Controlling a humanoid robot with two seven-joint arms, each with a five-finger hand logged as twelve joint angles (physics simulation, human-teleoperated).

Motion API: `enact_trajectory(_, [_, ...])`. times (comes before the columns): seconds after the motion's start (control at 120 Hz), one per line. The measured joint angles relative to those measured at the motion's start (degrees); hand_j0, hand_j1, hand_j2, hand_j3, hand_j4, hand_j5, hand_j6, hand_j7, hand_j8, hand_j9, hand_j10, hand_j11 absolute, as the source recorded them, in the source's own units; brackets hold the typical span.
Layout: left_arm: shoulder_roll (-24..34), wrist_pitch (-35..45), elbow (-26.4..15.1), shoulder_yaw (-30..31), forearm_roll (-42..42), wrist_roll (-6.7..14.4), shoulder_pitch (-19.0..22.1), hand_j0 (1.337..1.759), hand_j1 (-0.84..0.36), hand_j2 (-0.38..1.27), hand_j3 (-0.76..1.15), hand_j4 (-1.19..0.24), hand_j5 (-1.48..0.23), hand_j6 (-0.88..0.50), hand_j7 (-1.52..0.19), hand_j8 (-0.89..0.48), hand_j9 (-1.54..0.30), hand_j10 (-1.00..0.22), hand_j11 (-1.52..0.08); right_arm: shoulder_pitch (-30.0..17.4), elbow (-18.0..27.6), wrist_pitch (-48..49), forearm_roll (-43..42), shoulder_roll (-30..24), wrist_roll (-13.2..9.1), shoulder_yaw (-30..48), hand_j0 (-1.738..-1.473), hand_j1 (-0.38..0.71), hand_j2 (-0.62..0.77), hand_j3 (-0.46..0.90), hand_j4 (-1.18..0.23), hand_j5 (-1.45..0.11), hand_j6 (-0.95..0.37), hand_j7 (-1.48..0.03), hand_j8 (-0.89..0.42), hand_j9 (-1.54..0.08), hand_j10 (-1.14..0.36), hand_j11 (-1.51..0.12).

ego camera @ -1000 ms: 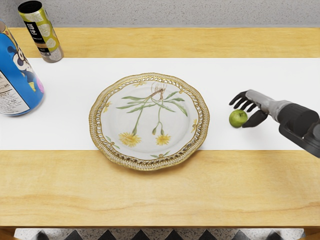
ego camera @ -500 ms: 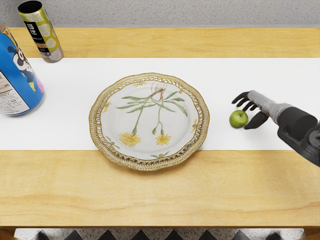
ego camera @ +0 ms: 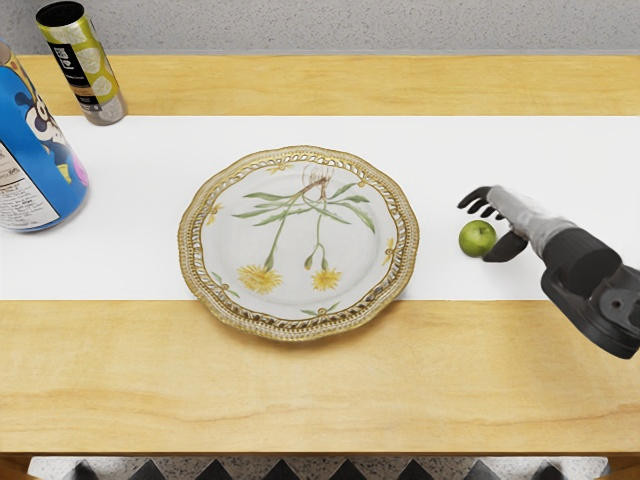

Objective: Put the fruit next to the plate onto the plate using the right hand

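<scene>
A small green fruit (ego camera: 477, 238) lies on the white runner, just right of the plate (ego camera: 298, 322). The plate is round, with a gold lattice rim and painted yellow flowers, and nothing lies on it. My right hand (ego camera: 492, 226) reaches in from the right edge and cups the fruit's right side. Its dark fingers (ego camera: 475, 200) are spread above the fruit and the thumb (ego camera: 505, 249) sits low beside it; they do not close on it. The left arm is out of view.
A blue printed can (ego camera: 35, 160) stands at the left edge. A yellow-green can (ego camera: 82, 62) stands at the back left. The white runner (ego camera: 140, 200) crosses a wooden table (ego camera: 320, 380).
The right forearm has swung lower and nearer the camera, and the hand has tilted so its thumb sits closer to the fruit. The fruit and plate have not moved.
</scene>
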Motion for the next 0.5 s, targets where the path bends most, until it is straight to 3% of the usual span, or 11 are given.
enact_trajectory(0.217, [0.0,0.0,0.0,0.0,0.0,0.0,0.0,1.658,0.06,0.05,0.00,-0.24,-0.32,-0.24,-0.32,-0.24,-0.32,-0.24,-0.32,-0.4,0.5,-3.2,-1.2,0.0,-0.7,-1.9,-1.658,0.13,-0.08,0.00,-0.41,-0.53,-0.41,-0.53,-0.41,-0.53,-0.41,-0.53])
enact_trajectory(0.5, [0.0,0.0,0.0,0.0,0.0,0.0,0.0,1.658,0.06,0.05,0.00,-0.25,-0.32,-0.25,-0.32,-0.25,-0.32,-0.24,-0.32,-0.3,-3.3,-3.6,-1.3,2.8,-0.8,-2.1,-1.658,0.15,-0.08,0.00,-0.42,-0.55,-0.43,-0.55,-0.43,-0.55,-0.42,-0.55])
